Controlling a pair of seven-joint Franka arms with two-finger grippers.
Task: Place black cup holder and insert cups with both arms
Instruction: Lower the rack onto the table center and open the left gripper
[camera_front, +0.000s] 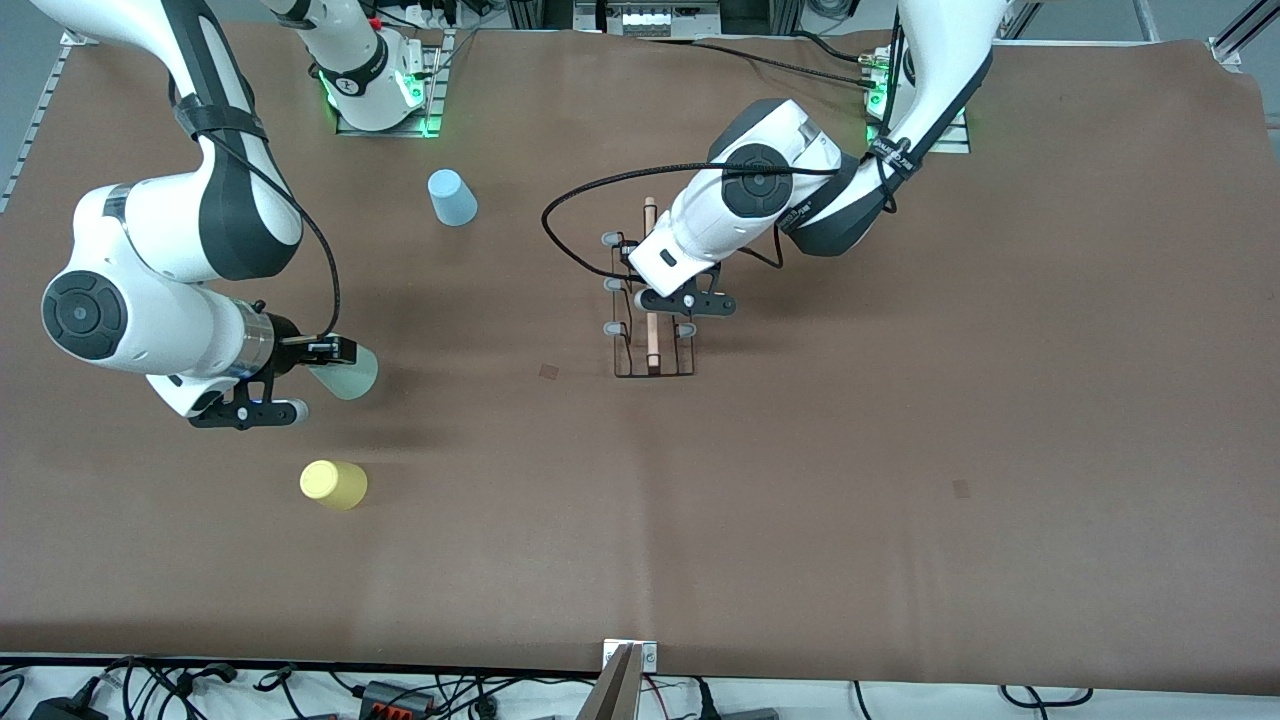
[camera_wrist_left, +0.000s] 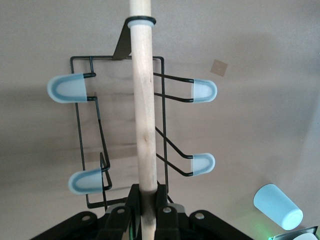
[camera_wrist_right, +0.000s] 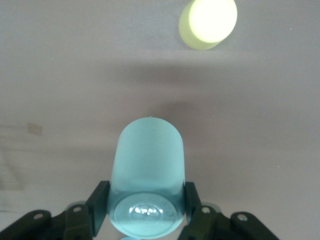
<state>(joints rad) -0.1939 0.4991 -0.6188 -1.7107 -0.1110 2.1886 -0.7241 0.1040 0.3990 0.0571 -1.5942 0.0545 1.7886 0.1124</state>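
Left gripper (camera_wrist_left: 145, 210) pinches rack (camera_front: 652, 318) handle (camera_wrist_left: 142, 100) at counter (camera_front: 800, 450) centre. Right gripper (camera_wrist_right: 145, 210) clamps mint cup (camera_front: 345, 372), held above counter. Yellow cup (camera_front: 334, 484) at its 6 o'clock. Steady rack, approach peg (camera_wrist_left: 204, 90) slowly, mouth first.

Lighting is even, bright and overhead. Soft, diffuse shadows fall on the counter (camera_front: 800, 500) beside each arm and cup. The yellow cup (camera_wrist_right: 208, 23) is overexposed in the right wrist view. Both wrist views look paler than the front view.
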